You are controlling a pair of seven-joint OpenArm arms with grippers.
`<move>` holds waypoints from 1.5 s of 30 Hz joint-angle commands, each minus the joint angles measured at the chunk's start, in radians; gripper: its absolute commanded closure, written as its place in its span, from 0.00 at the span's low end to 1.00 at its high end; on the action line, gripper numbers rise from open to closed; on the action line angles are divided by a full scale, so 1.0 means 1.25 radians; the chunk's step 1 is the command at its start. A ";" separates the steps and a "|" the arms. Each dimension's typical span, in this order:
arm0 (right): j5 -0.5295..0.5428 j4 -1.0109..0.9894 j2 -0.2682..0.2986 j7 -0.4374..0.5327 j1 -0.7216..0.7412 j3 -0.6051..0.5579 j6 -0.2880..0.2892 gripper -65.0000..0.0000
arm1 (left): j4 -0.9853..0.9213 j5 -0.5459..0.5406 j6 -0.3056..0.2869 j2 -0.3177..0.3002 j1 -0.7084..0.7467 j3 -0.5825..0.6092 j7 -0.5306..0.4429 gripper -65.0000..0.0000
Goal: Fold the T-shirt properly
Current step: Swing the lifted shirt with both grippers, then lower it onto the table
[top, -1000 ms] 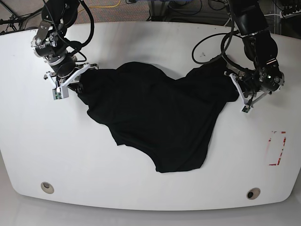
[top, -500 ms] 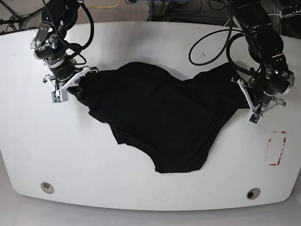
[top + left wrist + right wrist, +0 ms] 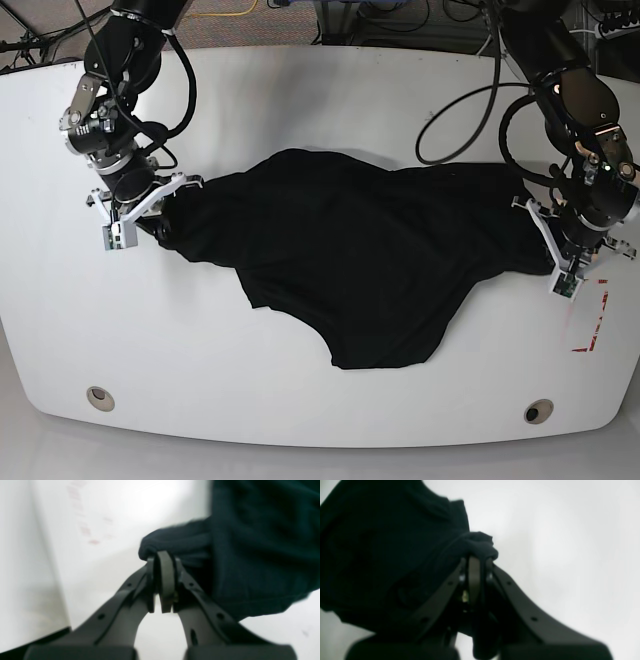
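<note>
The black T-shirt (image 3: 350,260) lies rumpled across the middle of the white table (image 3: 320,90), pulled out sideways between my two arms. At the right of the base view, my left gripper (image 3: 540,230) is shut on a bunched edge of the T-shirt (image 3: 250,555); the left wrist view shows the left gripper (image 3: 162,557) pinching that fold. At the left of the base view, my right gripper (image 3: 160,205) is shut on the opposite edge. The right wrist view shows the right gripper (image 3: 476,560) clamping a wad of the T-shirt (image 3: 382,542).
Red tape marks (image 3: 590,315) sit on the table just right of my left gripper. Two round holes (image 3: 100,398) (image 3: 538,411) lie near the front edge. Cables hang behind the far edge.
Both arms moved apart with the cloth held. The left gripper went right and toward the front, the right gripper slightly left and forward, stretching the shirt wider and flatter.
</note>
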 commanded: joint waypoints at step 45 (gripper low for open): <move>0.012 -0.375 0.272 -0.018 0.778 -0.078 -0.035 0.98 | -0.099 0.000 -0.001 -0.040 -0.714 0.042 -0.014 1.00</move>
